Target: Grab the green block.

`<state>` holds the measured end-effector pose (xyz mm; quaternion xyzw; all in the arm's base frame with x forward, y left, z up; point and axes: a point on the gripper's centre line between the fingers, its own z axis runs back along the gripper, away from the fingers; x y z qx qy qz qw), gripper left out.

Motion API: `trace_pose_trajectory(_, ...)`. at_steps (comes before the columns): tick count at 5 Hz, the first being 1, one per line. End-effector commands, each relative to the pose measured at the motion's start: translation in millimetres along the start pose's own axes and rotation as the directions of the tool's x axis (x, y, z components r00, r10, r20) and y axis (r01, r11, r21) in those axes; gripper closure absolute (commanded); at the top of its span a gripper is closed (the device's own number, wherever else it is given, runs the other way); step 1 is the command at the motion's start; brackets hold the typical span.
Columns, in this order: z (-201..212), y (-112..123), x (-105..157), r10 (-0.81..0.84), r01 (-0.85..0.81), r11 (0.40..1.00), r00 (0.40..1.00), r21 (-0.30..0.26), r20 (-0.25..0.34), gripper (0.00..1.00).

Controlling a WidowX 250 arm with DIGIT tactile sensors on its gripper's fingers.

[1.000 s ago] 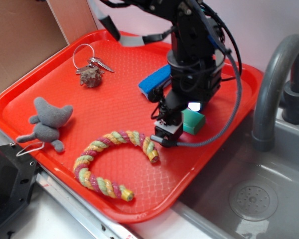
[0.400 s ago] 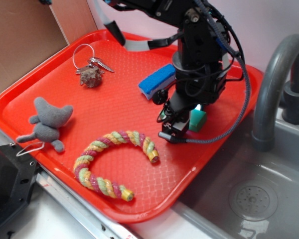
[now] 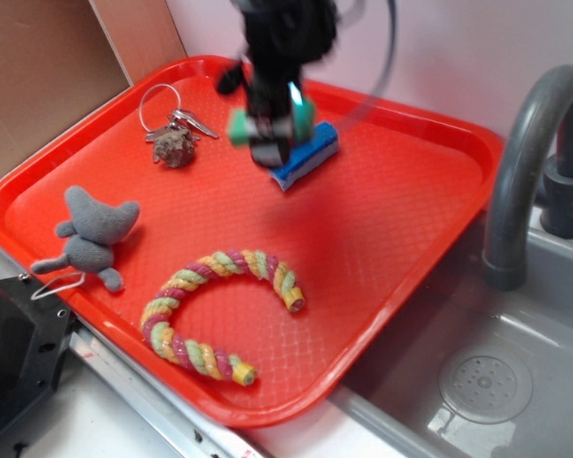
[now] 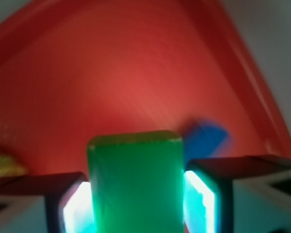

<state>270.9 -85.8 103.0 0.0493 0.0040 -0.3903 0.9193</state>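
Observation:
The green block (image 4: 136, 184) fills the gap between my two fingers in the wrist view, and both pads press its sides. My gripper (image 3: 270, 126) is shut on it and blurred by motion in the exterior view, raised above the back of the red tray (image 3: 401, 200). The block (image 3: 241, 125) shows as green at either side of the gripper there. The blue sponge (image 3: 307, 156) lies just right of and below the gripper, and it also appears beyond the block as a blue sponge (image 4: 206, 138) in the wrist view.
On the tray lie a key ring with a brown lump (image 3: 175, 134), a grey plush toy (image 3: 94, 234) and a curved multicoloured rope (image 3: 220, 305). A grey faucet (image 3: 525, 162) and sink (image 3: 487, 382) stand to the right. Cardboard (image 3: 38, 76) rises at the left.
The gripper has closed on the green block at the tray's right side, lifted it and swung fast to the back left, above the blue sponge. The other objects stay put.

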Motion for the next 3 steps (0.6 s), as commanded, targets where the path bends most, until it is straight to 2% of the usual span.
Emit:
trace_pose_trajectory(1,110.3,-26.0,-47.9,0.476,-0.479,0.878,0.871,-0.006,0.122,1.00)
trace_pose_trajectory(2,126.6,-30.1,-66.2,0.684,-0.681,0.729,0.719,-0.075,0.120,1.00)
trace_pose_trajectory(3,120.6,-24.9,-67.0,0.734,-0.718,0.679,0.673,-0.153,0.096,1.00)
